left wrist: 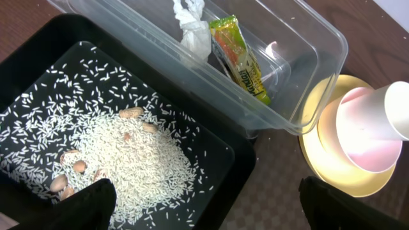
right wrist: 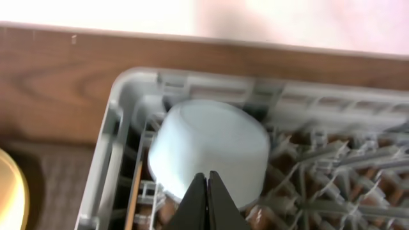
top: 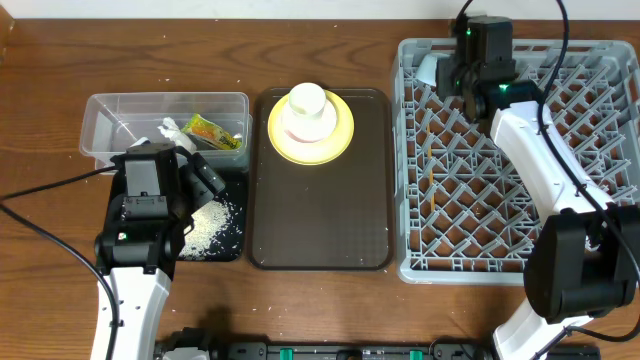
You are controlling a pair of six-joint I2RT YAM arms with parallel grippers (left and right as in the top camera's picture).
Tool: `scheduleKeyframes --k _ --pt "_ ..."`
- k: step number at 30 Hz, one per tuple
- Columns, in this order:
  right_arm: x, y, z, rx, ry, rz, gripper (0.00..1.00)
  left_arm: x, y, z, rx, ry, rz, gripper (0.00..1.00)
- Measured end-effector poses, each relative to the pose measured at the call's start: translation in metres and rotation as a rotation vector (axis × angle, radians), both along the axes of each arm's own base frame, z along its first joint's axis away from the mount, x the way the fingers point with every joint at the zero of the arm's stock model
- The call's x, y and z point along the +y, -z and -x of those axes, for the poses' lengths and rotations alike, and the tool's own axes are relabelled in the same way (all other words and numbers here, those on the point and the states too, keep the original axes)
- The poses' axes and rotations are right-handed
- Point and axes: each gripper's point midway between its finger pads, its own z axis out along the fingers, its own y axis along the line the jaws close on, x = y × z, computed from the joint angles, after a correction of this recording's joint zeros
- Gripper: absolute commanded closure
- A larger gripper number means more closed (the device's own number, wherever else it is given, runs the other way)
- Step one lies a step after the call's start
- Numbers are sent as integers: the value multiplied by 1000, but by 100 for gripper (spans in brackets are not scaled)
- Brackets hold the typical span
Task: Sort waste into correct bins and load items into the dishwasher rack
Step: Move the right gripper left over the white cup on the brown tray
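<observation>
The crumpled tissue (top: 172,131) (left wrist: 192,32) and the yellow-green wrapper (top: 212,132) (left wrist: 239,61) lie in the clear tub (top: 165,97) (left wrist: 319,38). Rice (top: 210,225) (left wrist: 128,153) lies in the black bin (top: 222,252) (left wrist: 38,45). My left gripper (top: 200,175) (left wrist: 220,211) is open and empty over the bin's right edge. The white cup (top: 307,100) (left wrist: 399,108) sits upside down on the pinkish bowl (top: 300,128) (left wrist: 364,147) on the yellow plate (top: 340,140) (left wrist: 319,166). The light-blue bowl (top: 428,68) (right wrist: 211,144) lies in the far left corner of the rack (top: 500,200) (right wrist: 121,121). My right gripper (top: 455,80) (right wrist: 208,191) is shut in front of it.
The dark-brown tray (top: 320,220) lies between the bins and the rack and carries the plate stack at its far end. A few peanuts (left wrist: 134,112) lie among the rice. Cables run over the rack's right side and across the table's left.
</observation>
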Motion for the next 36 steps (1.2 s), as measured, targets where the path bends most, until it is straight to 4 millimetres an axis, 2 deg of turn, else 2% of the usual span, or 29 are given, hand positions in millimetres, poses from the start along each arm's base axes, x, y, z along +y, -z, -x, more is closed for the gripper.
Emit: scheduleKeyframes --k 4,8,10,15,18,24,31,34,36 --pt "-3 -12 -9 -63 17 2 98 0 0 0 0 0 0 5" --pt "-3 -11 -16 -86 21 4 85 0 0 0 0 0 0 5" --pt "-4 -3 -20 -82 25 4 76 0 0 0 0 0 0 5" --pt "-5 32 -33 -54 29 12 75 0 0 0 1 0 0 5" --pt "-7 52 -34 -18 33 17 76 0 0 0 0 0 0 5" --pt "-9 55 -30 12 37 22 77 0 0 0 0 0 -1 5" --pt "-11 60 -11 98 33 32 77 0 0 0 1 0 0 5" --pt "-12 54 -8 95 33 32 77 0 0 0 0 0 0 6" --pt "-10 38 -5 70 26 25 77 0 0 0 0 0 0 5"
